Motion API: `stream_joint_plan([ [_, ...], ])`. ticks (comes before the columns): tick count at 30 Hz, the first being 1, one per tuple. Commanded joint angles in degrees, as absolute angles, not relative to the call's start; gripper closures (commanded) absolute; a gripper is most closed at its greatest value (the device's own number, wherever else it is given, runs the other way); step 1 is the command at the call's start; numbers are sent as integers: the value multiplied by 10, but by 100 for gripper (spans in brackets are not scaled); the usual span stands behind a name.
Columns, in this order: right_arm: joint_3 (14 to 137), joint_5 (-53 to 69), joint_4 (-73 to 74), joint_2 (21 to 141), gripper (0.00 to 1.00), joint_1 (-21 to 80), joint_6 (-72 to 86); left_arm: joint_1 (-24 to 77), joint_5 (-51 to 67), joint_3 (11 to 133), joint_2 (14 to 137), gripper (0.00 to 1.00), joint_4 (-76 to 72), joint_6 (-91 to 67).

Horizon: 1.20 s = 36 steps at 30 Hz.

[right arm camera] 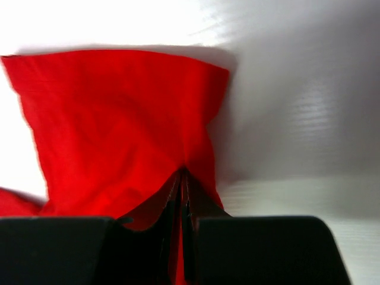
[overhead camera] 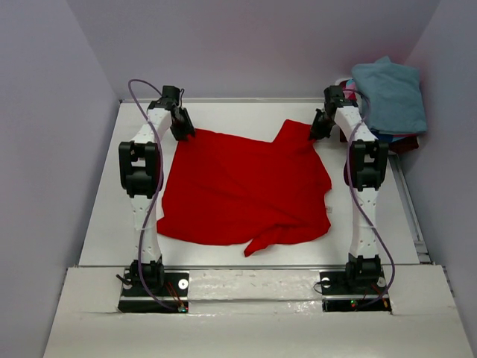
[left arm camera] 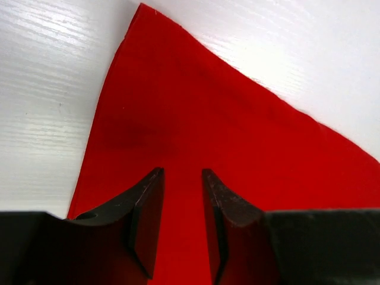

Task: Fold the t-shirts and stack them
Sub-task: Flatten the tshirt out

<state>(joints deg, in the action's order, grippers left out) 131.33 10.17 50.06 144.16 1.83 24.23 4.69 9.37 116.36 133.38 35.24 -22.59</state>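
Red t-shirt (overhead camera: 238, 186) lay spread over the middle of the white desk (overhead camera: 112, 224), mostly flat, creased along the near edge, with a pointed flap sticking out toward the arm bases. One sleeve-like part poked out at the far right corner of the cloth, next to the right arm.

Left fingers (left arm camera: 145, 208) were at the shirt's far left corner, pointing down over the cloth. In the left wrist view they stood apart with a narrow gap, red fabric lying flat below and visible through the gap, nothing pinched. The shirt corner tapered to a point ahead of them, bare desk on both sides.

Right fingers (right arm camera: 172, 237) were at the far right corner of the shirt, closed tight on a fold of the red cloth. The right wrist view showed the fabric gathered into the pinch and fanning out beyond it; that view was a bit blurred.

A pile of other t-shirts sat at the far right corner of the desk, well apart from the red one, just beyond the right arm. Teal-blue t-shirt (overhead camera: 389, 93) lay on top, crumpled. Edges of a dark maroon t-shirt (overhead camera: 406, 142) and something blue showed underneath it; could not tell how many were in the pile
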Motion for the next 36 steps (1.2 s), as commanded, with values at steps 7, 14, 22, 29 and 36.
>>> stream_joint_plan([
  [7, 1403, 11, 596, 1516, 89, 44, 222, 54, 79, 1191, 1358, 58, 398, -205],
  [14, 1453, -25, 587, 1550, 83, 50, 194, 54, 84, 1185, 1367, 58, 424, -198],
  [22, 1479, -47, 533, 1570, 67, 55, 159, 54, 94, 1160, 1361, 58, 435, -191],
  [29, 1489, -28, 498, 1574, 51, 61, 157, 54, 110, 1150, 1347, 58, 440, -192],
  [36, 1502, -32, 454, 1559, 31, 66, 133, 54, 137, 1117, 1332, 57, 430, -201],
])
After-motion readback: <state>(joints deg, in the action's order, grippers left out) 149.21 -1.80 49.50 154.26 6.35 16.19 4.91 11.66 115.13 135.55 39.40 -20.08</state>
